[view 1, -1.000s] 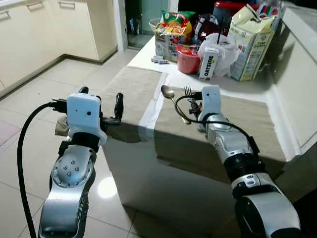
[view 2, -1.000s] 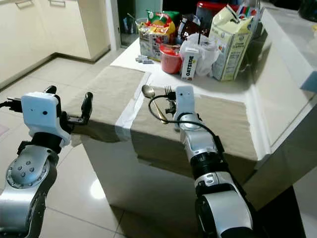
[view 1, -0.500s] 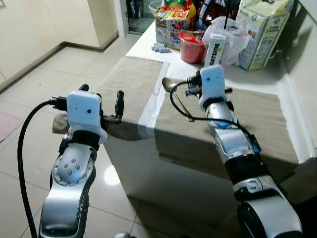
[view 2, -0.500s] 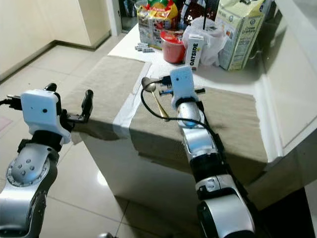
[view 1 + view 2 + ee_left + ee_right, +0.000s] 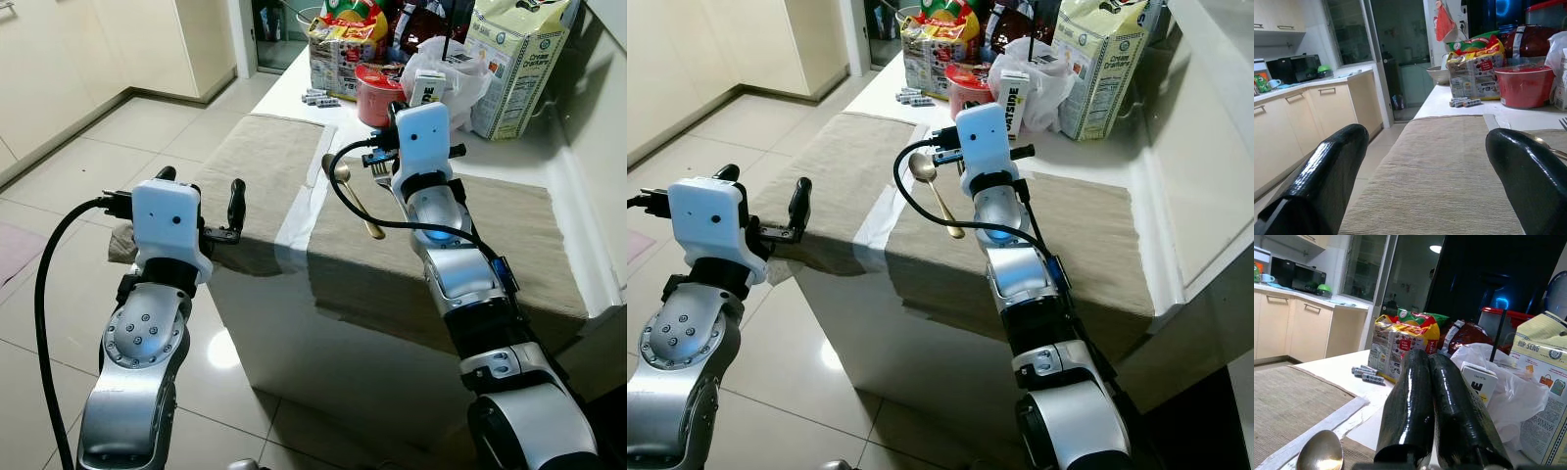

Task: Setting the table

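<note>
A gold-handled spoon (image 5: 351, 191) lies slanted on the right beige placemat (image 5: 490, 235), its bowl (image 5: 1320, 453) toward the back. Just right of it lie the tines of a fork (image 5: 378, 173), mostly hidden under my right wrist. My right gripper (image 5: 1432, 382) hovers above the fork's far end, its two black fingers pressed together with nothing between them. A second placemat (image 5: 260, 176) covers the table's left part. My left gripper (image 5: 201, 188) is held open off that mat's near left corner, and its fingers (image 5: 1317, 181) frame the mat.
At the back of the table stand a red bowl (image 5: 377, 93), a small oat drink carton (image 5: 428, 90), a white plastic bag (image 5: 460, 78), a tall packet of cream crackers, a snack bag (image 5: 343, 44) and a few batteries (image 5: 315, 96). Tiled floor and cream cabinets (image 5: 88, 49) lie to the left.
My right arm has lifted off the mat almost straight up, tilting its fingers upward. The spoon and the left arm have stayed put.
</note>
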`<state>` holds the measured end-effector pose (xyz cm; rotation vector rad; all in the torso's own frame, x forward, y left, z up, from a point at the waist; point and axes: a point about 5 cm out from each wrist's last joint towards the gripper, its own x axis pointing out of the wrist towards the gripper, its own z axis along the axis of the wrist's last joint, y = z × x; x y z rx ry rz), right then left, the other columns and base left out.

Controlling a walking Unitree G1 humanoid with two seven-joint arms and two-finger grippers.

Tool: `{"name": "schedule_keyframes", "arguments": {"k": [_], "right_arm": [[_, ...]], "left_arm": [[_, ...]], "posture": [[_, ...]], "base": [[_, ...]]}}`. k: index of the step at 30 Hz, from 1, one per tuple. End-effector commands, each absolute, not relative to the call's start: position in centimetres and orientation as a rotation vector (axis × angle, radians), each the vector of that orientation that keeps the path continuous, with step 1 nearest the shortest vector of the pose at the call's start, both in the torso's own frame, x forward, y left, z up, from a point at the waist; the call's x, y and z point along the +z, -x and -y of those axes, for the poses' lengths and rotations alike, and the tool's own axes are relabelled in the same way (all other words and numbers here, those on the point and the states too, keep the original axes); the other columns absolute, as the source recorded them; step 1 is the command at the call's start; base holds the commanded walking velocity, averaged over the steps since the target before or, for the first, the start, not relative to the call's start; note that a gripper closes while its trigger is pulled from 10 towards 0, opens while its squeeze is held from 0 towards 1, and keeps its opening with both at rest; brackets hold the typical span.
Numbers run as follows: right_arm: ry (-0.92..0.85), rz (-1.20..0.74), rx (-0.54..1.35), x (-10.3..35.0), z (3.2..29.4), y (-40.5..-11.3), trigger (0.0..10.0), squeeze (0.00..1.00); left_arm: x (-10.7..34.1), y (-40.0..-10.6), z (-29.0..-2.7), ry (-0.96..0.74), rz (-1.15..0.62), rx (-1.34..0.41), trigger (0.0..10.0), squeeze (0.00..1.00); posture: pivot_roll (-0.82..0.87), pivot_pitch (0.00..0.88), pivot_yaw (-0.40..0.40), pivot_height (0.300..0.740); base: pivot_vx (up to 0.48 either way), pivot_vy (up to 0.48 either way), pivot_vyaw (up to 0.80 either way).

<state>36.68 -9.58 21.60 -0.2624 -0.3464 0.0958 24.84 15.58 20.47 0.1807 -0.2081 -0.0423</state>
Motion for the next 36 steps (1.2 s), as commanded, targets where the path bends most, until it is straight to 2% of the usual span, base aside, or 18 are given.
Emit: {"name": "schedule_keyframes", "arguments": {"k": [1, 17, 18, 19, 21, 36], "right_arm": [[0.271, 0.368, 0.098, 22.0, 9.5, -36.7, 0.0, 0.13], [0.274, 0.389, 0.104, 22.2, 9.3, -36.5, 0.0, 0.11], [0.135, 0.113, 0.090, 18.2, 9.8, -37.4, 10.0, 1.00], [0.092, 0.031, 0.089, 16.9, 9.9, -37.5, 10.0, 1.00], [0.068, -0.011, 0.093, 16.2, 9.8, -37.5, 10.0, 1.00], [0.058, -0.027, 0.113, 16.2, 9.5, -37.6, 10.0, 1.00]], "left_arm": [[20.5, -24.8, -15.8, -0.184, 0.207, -0.037, 10.0, 0.00], [20.5, -24.8, -15.8, -0.184, 0.207, -0.036, 10.0, 0.00], [20.6, -24.8, -15.7, -0.190, 0.211, -0.042, 10.0, 0.00], [20.6, -24.8, -15.6, -0.191, 0.212, -0.043, 10.0, 0.00], [20.6, -24.8, -15.6, -0.192, 0.213, -0.044, 10.0, 0.00], [20.6, -24.8, -15.5, -0.189, 0.211, -0.044, 10.0, 0.00]], "posture": [[0.06, 0.030, 0.033, 0.728], [0.06, 0.030, 0.033, 0.728], [0.07, 0.010, 0.026, 0.728], [0.07, 0.010, 0.026, 0.728], [0.07, 0.010, 0.026, 0.728], [0.07, 0.013, 0.024, 0.728]], "base": [[0.000, 0.000, 0.00], [0.000, 0.000, 0.00], [0.000, 0.000, 0.00], [0.000, 0.000, 0.00], [0.000, 0.000, 0.00], [0.000, 0.000, 0.00]]}}
